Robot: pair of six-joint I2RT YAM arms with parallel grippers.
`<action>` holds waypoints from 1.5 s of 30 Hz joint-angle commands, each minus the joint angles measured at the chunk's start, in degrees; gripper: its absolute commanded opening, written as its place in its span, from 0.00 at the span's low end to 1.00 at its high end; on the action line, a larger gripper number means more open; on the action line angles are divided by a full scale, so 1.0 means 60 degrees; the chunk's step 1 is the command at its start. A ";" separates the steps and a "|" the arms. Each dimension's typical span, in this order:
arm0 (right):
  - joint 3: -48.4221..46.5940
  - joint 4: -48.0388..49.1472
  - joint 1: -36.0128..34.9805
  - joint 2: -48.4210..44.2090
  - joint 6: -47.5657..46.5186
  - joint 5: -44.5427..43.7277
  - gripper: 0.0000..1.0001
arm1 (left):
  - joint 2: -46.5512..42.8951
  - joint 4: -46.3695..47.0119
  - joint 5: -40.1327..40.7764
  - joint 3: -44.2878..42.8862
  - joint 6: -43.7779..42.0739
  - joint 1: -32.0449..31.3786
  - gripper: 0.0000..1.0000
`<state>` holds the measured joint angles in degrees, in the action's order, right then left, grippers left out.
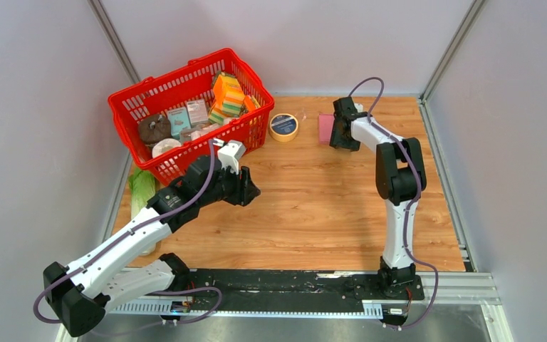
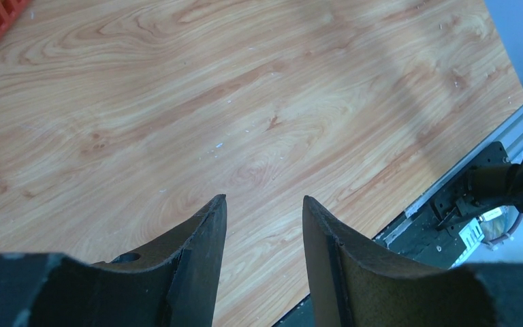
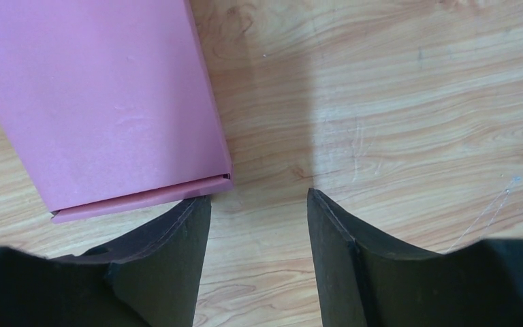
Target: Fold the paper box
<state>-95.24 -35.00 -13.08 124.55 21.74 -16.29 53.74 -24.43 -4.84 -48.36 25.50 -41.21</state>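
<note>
The pink paper box (image 1: 325,129) lies on the wooden table at the back, a slim closed rectangular box. In the right wrist view it (image 3: 102,102) fills the upper left, its near end just beyond the left finger. My right gripper (image 1: 340,135) hovers right beside the box; it (image 3: 259,197) is open and empty, with bare wood between the fingers. My left gripper (image 1: 248,191) is over the table's middle-left, near the basket; it (image 2: 264,201) is open and empty above bare wood.
A red basket (image 1: 124,100) at the back left holds striped packs, small cartons and other items. A roll of tape (image 1: 283,126) lies left of the pink box. A green leafy thing (image 1: 141,189) lies at the left edge. Grey walls enclose the table.
</note>
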 commanded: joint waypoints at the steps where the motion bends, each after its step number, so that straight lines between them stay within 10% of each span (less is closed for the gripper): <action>1: -0.0385 0.0297 0.0129 0.0203 -0.0370 0.0240 0.58 | -0.0093 0.0263 -0.0160 0.0003 0.0042 -0.0001 0.53; 16: -0.0816 0.0267 0.0364 0.0235 -0.0137 0.0854 0.59 | -0.0064 0.0131 -0.0174 -0.0070 0.0057 0.0013 0.54; 32: 0.6000 -0.1020 -0.1335 -1.1255 -0.0209 0.1075 1.00 | -0.1849 -0.0587 0.0762 -0.0333 -0.0015 0.0028 0.57; 38: 0.4335 -0.1957 -0.1335 -1.4309 -0.1131 0.1134 1.00 | -0.2700 -0.1070 0.1246 -0.1284 -0.0556 0.0042 0.59; 45: -0.0630 -0.3803 -0.1335 -1.4094 -0.1981 0.0636 1.00 | -0.2629 -0.2753 0.2256 -0.5499 -0.2300 0.0028 0.66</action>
<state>-86.24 -51.24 -21.12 38.24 14.59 -10.83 38.13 -37.45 4.49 -67.26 19.38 -41.17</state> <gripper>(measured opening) 0.998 0.652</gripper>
